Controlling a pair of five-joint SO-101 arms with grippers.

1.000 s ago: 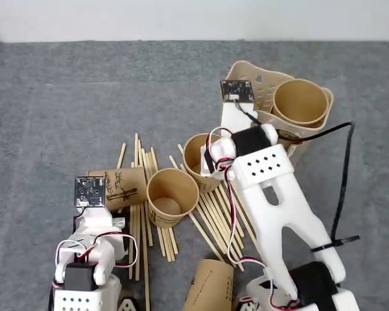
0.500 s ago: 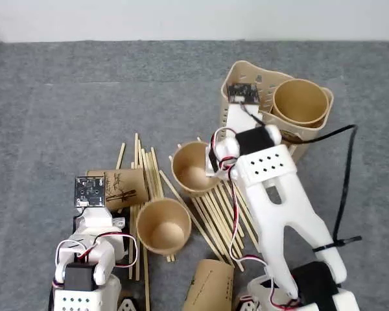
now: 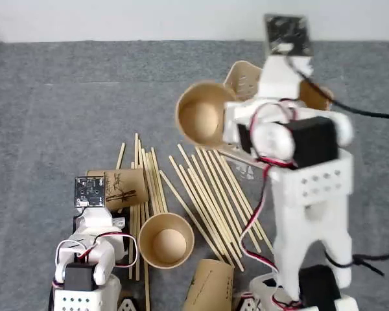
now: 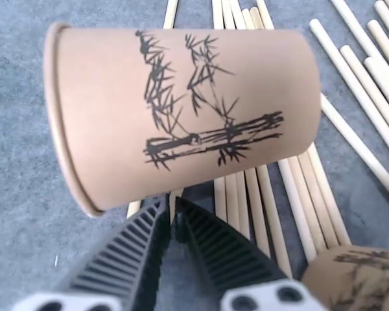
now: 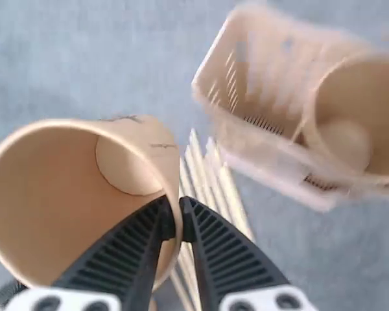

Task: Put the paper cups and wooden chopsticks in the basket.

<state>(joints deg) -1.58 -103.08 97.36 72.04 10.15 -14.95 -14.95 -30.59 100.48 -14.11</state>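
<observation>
- A grey mat (image 3: 65, 97) covers the table, and the basket (image 3: 242, 70) stands on it at the far side from the arm bases
- The right arm (image 3: 311, 188) rises tall in front of the basket, its white frame hiding much of the basket from above
- A loose heap of chopsticks (image 3: 207, 188) fans across the mat on the near side of the basket, all of them outside it
- One cup in the basket (image 5: 353, 123) stands mouth up against the basket's wall
- The held cup (image 3: 204, 120) hangs just beside the basket, outside its rim, mouth tipped up toward the overhead camera
- A printed cup (image 4: 181, 110) lies on its side across the chopsticks, well apart from the basket
- An upright cup (image 3: 166, 241) stands at the near edge of the chopstick heap, and a fourth cup (image 3: 211, 285) lies on its side farther from the basket, between the two arm bases
- The right gripper (image 5: 174, 210) pinches the held cup's wall, one finger inside and one outside
- The left gripper (image 4: 173, 210) has its fingers drawn together on nothing, tips just beside the printed cup
- The left arm (image 3: 91, 259) sits low and folded, far from the basket
</observation>
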